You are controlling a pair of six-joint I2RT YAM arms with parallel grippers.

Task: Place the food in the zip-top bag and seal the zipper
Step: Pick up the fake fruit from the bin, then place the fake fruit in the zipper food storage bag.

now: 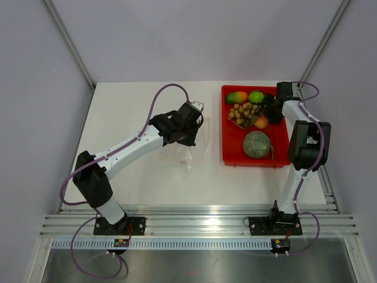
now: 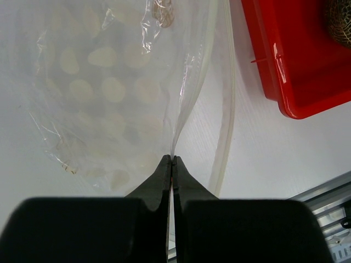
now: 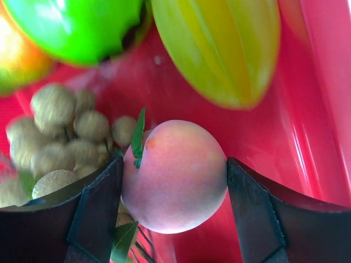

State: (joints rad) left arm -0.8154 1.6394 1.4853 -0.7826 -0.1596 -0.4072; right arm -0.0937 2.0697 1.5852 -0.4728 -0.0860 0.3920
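The clear crinkly zip-top bag (image 2: 98,82) hangs from the left gripper, its whitish zipper strip (image 2: 231,93) parted. The orange-peach fruit (image 3: 175,175) and netted grey-green melon (image 1: 257,144) are contained in the red tray (image 1: 224,135).

A white table (image 1: 153,188) fills the middle of the overhead view, matte and evenly lit, with only soft, faint shadows. Pale lavender-grey walls close it in: a back panel (image 1: 200,35) at 12 o'clock and side panels at 9 o'clock (image 1: 29,118) and 3 o'clock (image 1: 359,147). Two slim aluminium struts slant down the corners, at 11 o'clock (image 1: 68,42) and 1 o'clock (image 1: 321,41). At 6 o'clock, ribbed aluminium rails (image 1: 200,221) edge the table, with a dull grey metal surface (image 1: 200,265) below them.
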